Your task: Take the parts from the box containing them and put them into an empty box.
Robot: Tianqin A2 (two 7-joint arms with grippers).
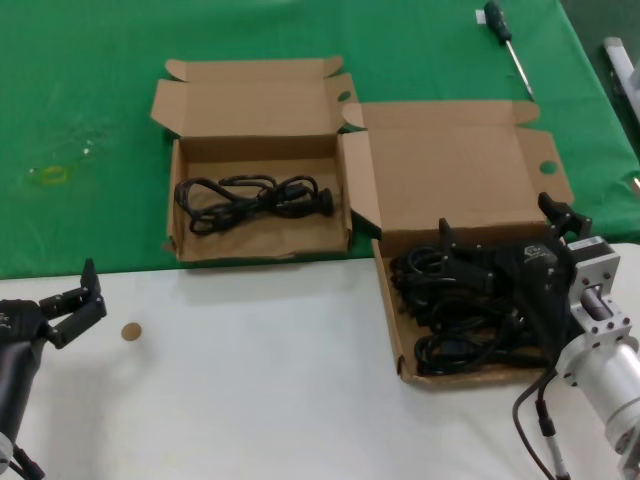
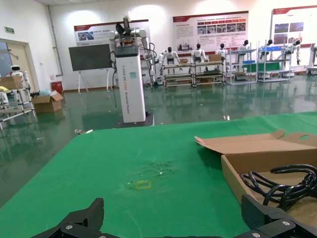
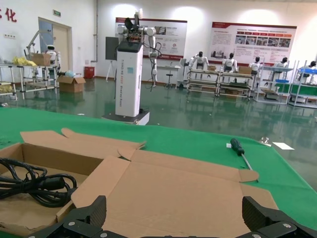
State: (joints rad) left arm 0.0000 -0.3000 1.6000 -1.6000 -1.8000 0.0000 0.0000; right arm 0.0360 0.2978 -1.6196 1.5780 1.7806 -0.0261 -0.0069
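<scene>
The larger box (image 1: 390, 300) lies at the right with its lid (image 3: 183, 193) folded back, and a pile of black cords (image 1: 450, 320) fills it. My right gripper (image 1: 496, 222) hovers over that pile, open, nothing between its fingers (image 3: 94, 213). The smaller box (image 1: 178, 215) lies to the left of it with one coiled black cord (image 1: 255, 200) inside; that cord (image 3: 34, 186) also shows in the right wrist view. My left gripper (image 1: 93, 290) stays low at the near left over the white table, open and empty, facing the green cloth and the smaller box (image 2: 267, 158).
A black-handled screwdriver (image 1: 505, 35) lies on the green cloth behind the larger box. A small brown disc (image 1: 131, 331) sits on the white table near my left gripper. A faint yellow mark (image 1: 50, 175) is on the cloth at the far left.
</scene>
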